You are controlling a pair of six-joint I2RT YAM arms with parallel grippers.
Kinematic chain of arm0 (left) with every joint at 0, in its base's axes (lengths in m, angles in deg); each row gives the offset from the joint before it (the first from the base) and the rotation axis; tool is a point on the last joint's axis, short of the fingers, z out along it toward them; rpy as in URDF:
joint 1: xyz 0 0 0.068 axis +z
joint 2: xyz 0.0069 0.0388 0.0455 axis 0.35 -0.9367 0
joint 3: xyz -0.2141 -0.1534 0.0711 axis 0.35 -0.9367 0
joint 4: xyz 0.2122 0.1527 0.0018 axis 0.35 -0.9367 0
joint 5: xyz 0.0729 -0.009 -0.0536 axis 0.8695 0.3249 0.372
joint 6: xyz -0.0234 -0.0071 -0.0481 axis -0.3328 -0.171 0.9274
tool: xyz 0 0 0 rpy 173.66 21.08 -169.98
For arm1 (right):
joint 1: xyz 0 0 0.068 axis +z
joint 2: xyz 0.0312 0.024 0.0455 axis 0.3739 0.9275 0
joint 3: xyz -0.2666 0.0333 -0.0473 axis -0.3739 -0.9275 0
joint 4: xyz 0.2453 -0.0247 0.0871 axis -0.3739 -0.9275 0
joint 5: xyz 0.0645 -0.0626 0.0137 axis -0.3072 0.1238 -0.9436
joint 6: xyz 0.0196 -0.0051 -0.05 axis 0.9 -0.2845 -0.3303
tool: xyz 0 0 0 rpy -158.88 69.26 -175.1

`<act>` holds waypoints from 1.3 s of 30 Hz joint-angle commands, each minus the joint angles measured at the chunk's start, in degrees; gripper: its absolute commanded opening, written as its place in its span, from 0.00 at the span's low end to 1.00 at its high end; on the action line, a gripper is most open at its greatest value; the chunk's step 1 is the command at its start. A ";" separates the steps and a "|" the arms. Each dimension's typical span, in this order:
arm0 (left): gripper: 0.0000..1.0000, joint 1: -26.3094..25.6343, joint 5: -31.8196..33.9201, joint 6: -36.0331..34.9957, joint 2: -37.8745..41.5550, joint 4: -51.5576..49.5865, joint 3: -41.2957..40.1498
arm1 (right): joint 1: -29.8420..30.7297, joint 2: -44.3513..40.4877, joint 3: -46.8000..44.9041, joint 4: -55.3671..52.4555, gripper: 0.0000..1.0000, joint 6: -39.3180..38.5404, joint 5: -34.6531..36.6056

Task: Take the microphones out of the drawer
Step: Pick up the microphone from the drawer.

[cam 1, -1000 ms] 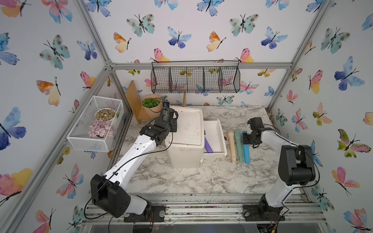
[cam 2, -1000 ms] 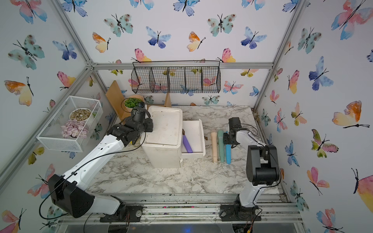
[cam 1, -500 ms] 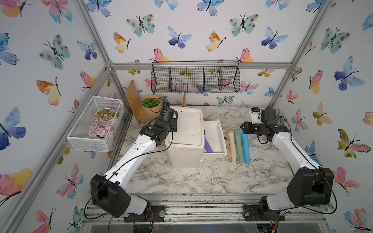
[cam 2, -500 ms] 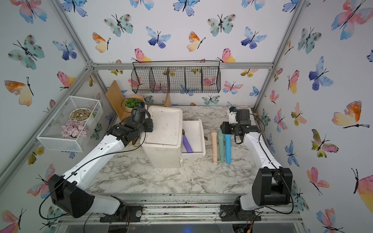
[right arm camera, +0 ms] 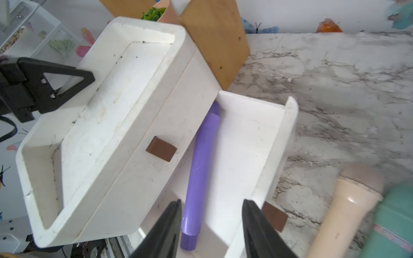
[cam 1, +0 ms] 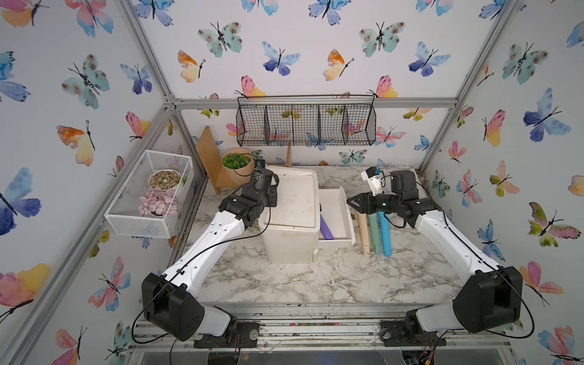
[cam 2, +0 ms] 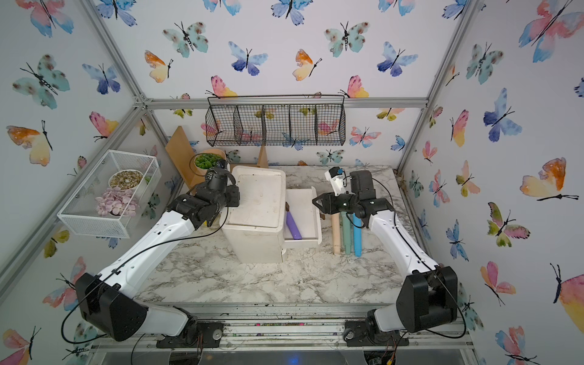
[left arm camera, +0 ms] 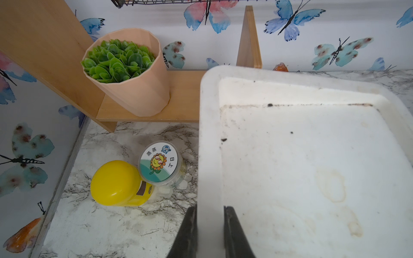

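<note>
"One item on the sheet. Where is it kept?"

"Item: purple microphone (right arm camera: pixel 201 169). Location — flat on the floor of the pulled-out drawer (cam 1: pixel 338 208), along the side next to the white box (cam 1: pixel 294 202), head end partly tucked under the box's edge. Not lifted, nothing touching it."

"Drawer condition?"

"Out far enough that most of the handle shows. I would mark that step done."

"And the left hand (left arm camera: pixel 210 208)?"

"Clamped narrow across the raised rim of the box top, at the side away from the drawer. Purpose, as I judge it: steadying the box."

"The right hand (right arm camera: pixel 211 201)?"

"Empty, about half open, hanging above the drawer near its front wall. From the wrist camera the microphone's tail end sits between its two fingers (right arm camera: pixel 165 225) but lower down — no contact that I can see."

"Other stock?"

"Three on the table (cam 1: pixel 331 278), just beside the drawer front, laid parallel and close together: beige microphone (cam 1: pixel 363 230), teal microphone (cam 1: pixel 374 230), blue microphone (cam 1: pixel 385 234). None of these is in the drawer."

"Balance outstanding?"

"Roughly midway, by my reckoning. Done: drawer opened, box held, right hand lined up over the handle. Left: come down, close on the purple handle, raise it clear of the drawer walls, set it on the table. Caution: the handle lies close to the box face, so one finger has little room on that side."
</note>
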 commanded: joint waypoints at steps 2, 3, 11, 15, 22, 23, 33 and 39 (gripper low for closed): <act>0.00 0.31 1.76 -2.21 -0.22 -1.40 -1.62 | 3.85 1.59 0.29 -1.90 0.51 -2.11 3.15; 0.00 0.27 1.76 -2.21 -0.17 -1.39 -1.57 | 4.39 2.13 0.48 -2.45 0.51 -2.40 3.36; 0.00 0.30 1.50 -2.03 -0.75 -1.41 -1.27 | 9.05 5.28 1.16 -4.56 0.51 -3.85 8.03; 0.00 0.29 1.32 -1.96 -0.98 -1.50 -1.00 | 10.51 7.48 2.40 -6.30 0.51 -4.79 10.04; 0.00 0.28 1.33 -2.21 -1.33 -1.49 -0.82 | 12.70 10.49 2.95 -5.02 0.51 -4.46 12.13; 0.00 0.29 1.32 -2.21 -1.35 -1.56 -0.82 | 13.03 10.98 3.03 -4.78 0.51 -4.41 12.62; 0.00 0.31 1.32 -2.30 -1.47 -1.58 -1.26 | 15.36 15.48 5.12 -4.17 0.51 -4.10 15.20; 0.00 0.30 1.15 -2.21 -1.74 -1.58 -1.44 | 16.84 17.70 5.85 -3.56 0.51 -3.49 16.56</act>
